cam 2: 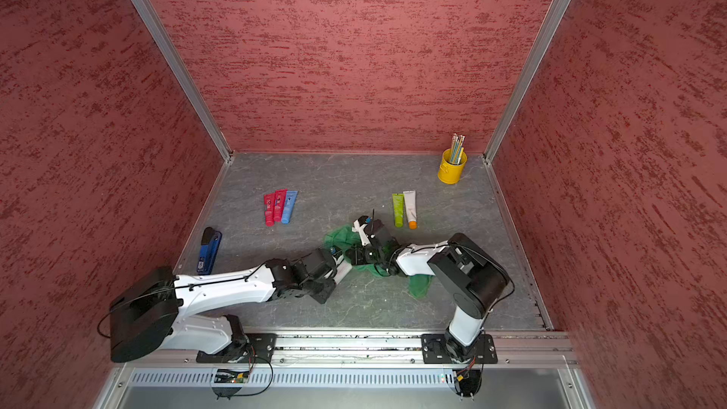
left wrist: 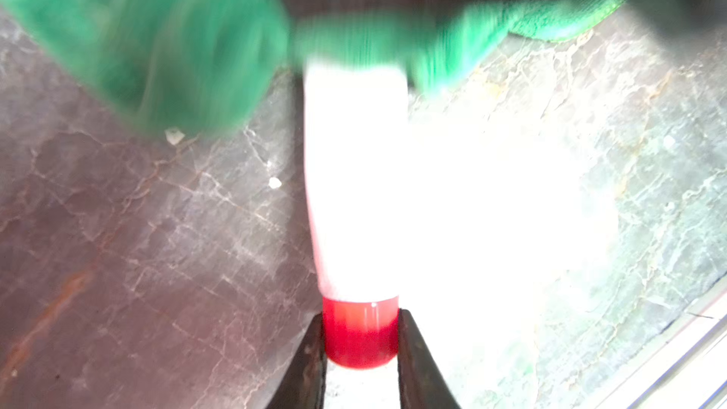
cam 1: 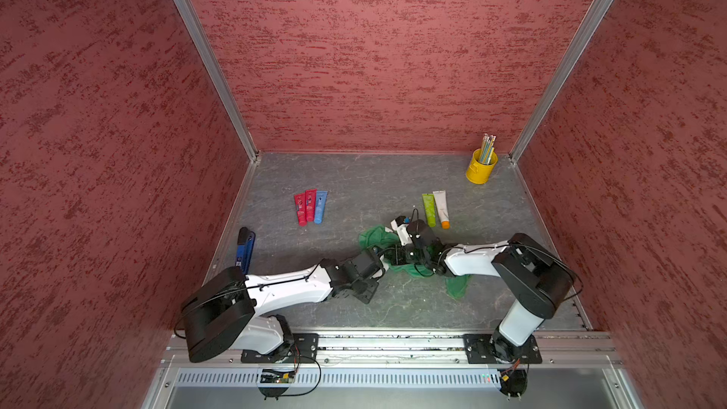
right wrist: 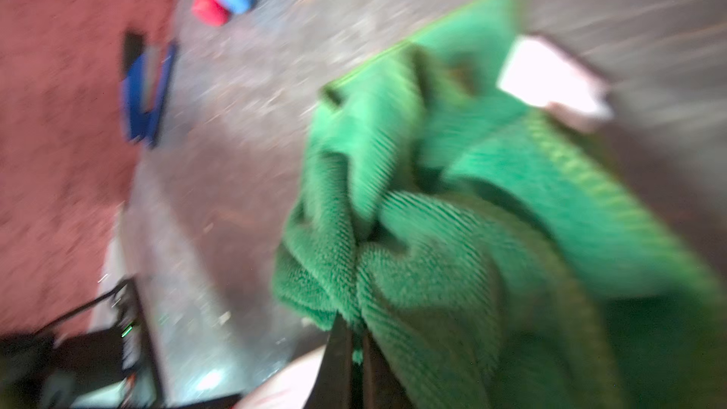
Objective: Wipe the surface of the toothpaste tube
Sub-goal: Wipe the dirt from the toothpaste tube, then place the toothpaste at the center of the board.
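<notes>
Although the grey bench (cam 1: 354, 308) carried several things, the green cloth (cam 1: 371, 236) spread widest, bunched around its middle and draped over the far end of the white toothpaste tube (left wrist: 354, 190). The right gripper (right wrist: 356, 332) was clamped on a fold of that cloth. The left gripper (left wrist: 360, 320) pinched the tube by its red cap (left wrist: 360, 344), jaws tight against both sides. A blue stapler (cam 1: 246, 247) lay by the left edge. In the far right corner stood a yellow bucket (cam 1: 480, 173) holding a bundle of pencils (cam 1: 488, 147), upright, their ends rising above its rim.
</notes>
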`<state>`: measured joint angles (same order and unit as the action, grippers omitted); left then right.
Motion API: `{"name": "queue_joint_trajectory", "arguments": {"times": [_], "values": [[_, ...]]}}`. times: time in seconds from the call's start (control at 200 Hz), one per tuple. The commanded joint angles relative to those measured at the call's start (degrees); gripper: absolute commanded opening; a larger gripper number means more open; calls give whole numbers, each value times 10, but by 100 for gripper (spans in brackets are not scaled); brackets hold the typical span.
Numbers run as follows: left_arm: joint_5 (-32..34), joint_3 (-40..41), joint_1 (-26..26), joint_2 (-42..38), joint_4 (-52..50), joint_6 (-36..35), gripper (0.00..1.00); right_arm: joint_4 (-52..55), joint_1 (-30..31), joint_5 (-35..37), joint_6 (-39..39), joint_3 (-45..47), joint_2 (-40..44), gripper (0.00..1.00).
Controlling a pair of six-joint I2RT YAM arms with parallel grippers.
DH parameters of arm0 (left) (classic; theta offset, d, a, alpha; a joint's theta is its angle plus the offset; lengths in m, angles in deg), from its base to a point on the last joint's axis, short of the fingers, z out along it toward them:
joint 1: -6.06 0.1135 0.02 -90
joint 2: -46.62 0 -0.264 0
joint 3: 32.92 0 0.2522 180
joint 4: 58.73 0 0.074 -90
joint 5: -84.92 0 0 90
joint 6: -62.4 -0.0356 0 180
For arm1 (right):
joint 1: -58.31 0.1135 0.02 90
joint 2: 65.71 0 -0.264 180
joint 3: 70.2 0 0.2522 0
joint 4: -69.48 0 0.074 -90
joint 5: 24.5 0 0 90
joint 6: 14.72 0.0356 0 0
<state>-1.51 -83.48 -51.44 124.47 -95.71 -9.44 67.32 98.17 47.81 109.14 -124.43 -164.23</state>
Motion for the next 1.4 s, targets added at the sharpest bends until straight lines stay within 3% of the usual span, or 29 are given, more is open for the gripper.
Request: {"name": "queue_joint_trajectory", "arguments": {"times": [0.0,0.2,0.441,0.546,0.681,0.787,0.907,1.092,1.393], "values": [[14,2,3,-11,10,-3,1,72,-10,40,-29,-20,-21,0],[19,3,4,-13,8,-1,1,28,35,-24,2,7,-36,0],[20,-2,7,-4,6,-1,1,-92,84,-152,75,84,-15,0],[24,-2,14,-7,1,4,0,-38,71,-110,44,78,-8,0],[53,-7,35,-13,-22,26,0,71,6,-36,-15,62,44,0],[59,-9,82,-32,-37,45,0,171,-30,47,-62,43,99,0],[57,-23,137,-59,-36,48,0,218,-54,48,-103,41,113,0],[48,-89,184,-41,-18,35,0,195,-54,-57,-122,52,95,0],[10,-252,180,155,40,54,0,104,-43,-273,-102,68,165,0]]}}
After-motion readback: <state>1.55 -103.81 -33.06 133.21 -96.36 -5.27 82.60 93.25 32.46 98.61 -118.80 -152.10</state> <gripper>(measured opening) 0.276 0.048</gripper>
